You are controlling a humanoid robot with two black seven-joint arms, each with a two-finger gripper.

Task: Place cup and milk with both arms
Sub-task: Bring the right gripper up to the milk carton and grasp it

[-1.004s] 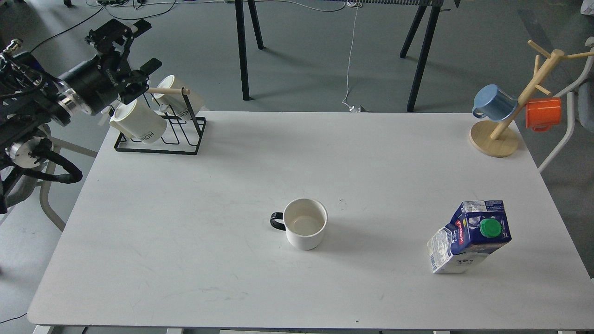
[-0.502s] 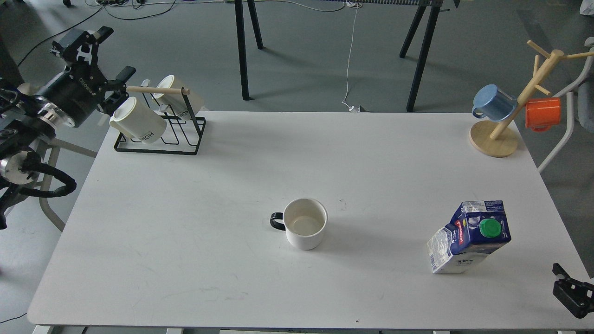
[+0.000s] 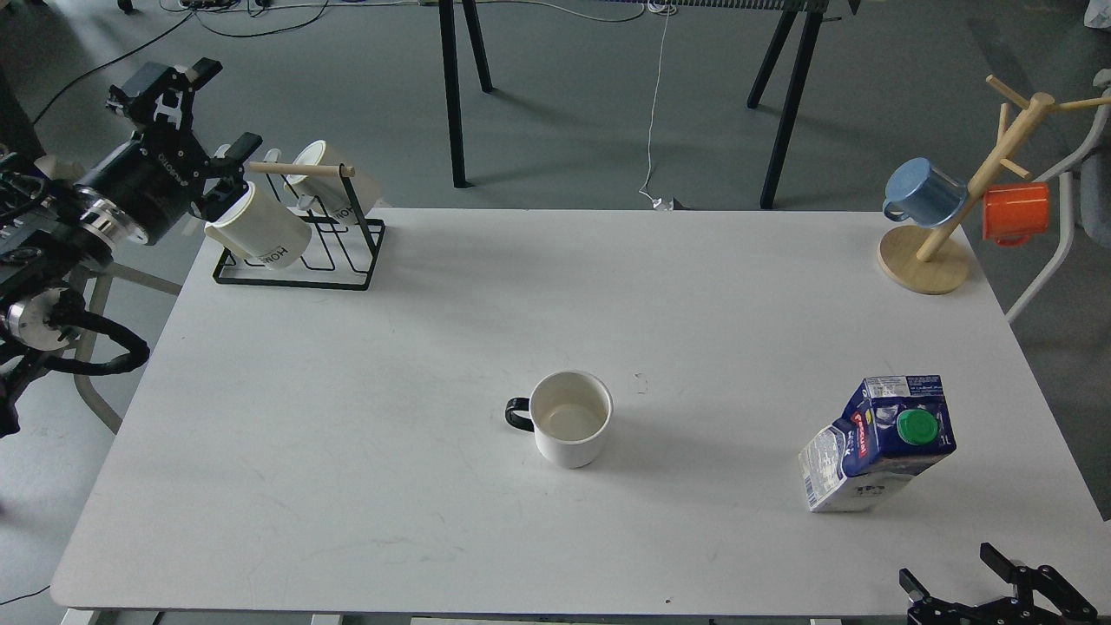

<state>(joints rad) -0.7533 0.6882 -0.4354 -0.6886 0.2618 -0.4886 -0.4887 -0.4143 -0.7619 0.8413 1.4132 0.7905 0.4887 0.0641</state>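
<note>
cup (image 3: pixel 570 419), milk (image 3: pixel 878 441) (upright), apparently untouched

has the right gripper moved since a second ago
Yes. Absent a second ago, the right gripper is now at the bottom edge, below the milk, left of where it first appeared.

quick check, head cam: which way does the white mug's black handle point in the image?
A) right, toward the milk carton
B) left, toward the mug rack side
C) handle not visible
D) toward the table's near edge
B: the black loop handle sticks out from the left side of the white mug, away from the milk carton, which stands to the mug's right.
</note>
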